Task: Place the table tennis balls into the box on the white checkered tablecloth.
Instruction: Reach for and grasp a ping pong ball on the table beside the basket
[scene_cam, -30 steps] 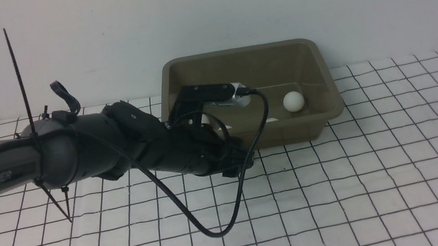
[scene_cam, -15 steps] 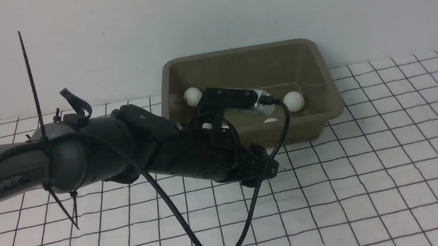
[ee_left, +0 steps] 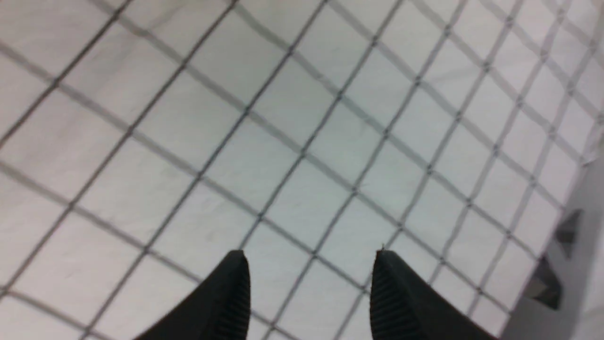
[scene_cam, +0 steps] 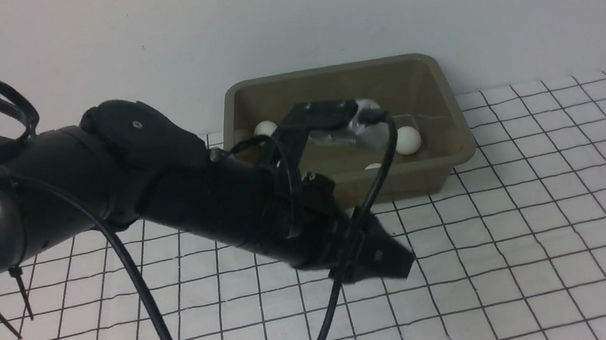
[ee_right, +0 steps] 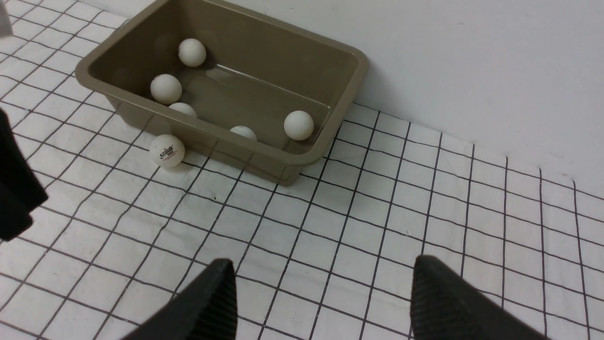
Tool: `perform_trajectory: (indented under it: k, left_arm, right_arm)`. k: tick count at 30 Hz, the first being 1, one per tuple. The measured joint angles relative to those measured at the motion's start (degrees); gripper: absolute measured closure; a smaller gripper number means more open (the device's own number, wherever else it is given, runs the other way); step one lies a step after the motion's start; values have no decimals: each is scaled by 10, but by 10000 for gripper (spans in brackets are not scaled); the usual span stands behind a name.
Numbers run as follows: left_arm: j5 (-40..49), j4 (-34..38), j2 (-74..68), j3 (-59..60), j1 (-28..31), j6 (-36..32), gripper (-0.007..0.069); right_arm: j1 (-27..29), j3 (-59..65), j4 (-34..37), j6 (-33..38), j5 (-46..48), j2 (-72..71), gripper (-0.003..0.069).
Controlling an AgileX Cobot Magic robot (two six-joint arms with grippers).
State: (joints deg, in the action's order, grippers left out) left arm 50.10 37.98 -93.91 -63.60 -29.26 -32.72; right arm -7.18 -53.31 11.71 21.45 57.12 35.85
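Left pincer (ee_left: 309, 255) hung narrow, empty, right pincer (ee_right: 323, 260) wide; stray table tennis ball (ee_right: 166, 150) beside the box (ee_right: 273, 165) could roll if clipped.

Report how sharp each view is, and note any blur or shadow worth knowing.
Front view: soft overall, with the silver camera mount on the left arm smeared. Left wrist view: the tablecloth grid is blurred. Right wrist view: sharpest, the logo on the ball beside the box is visible, with a soft shadow under it.
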Motion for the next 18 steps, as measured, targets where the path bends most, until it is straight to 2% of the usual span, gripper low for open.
perform_trajectory:
  k: [1, 4, 7, 12, 13, 18]
  left_arm:
    - [-22, -33, 0, 2, 0, 18, 304]
    - [-114, -47, 0, 21, -4, 26, 304]
    - [-235, -29, 0, 79, -18, 23, 304]
    - [-380, 2, 0, 153, -43, 0, 304]
    - [-436, 13, 0, 168, -60, -11, 304]
    - [-619, 47, -29, 173, -105, -18, 302]
  right_arm:
    - [0, 0, 0, 0, 0, 0, 206]
    - [0, 0, 0, 0, 0, 0, 206]
    - [0, 0, 0, 2, 0, 0, 207]
    - [0, 0, 0, 6, 0, 0, 207]
    - [0, 0, 0, 6, 0, 0, 207]
    - [0, 0, 0, 7, -2, 0, 207]
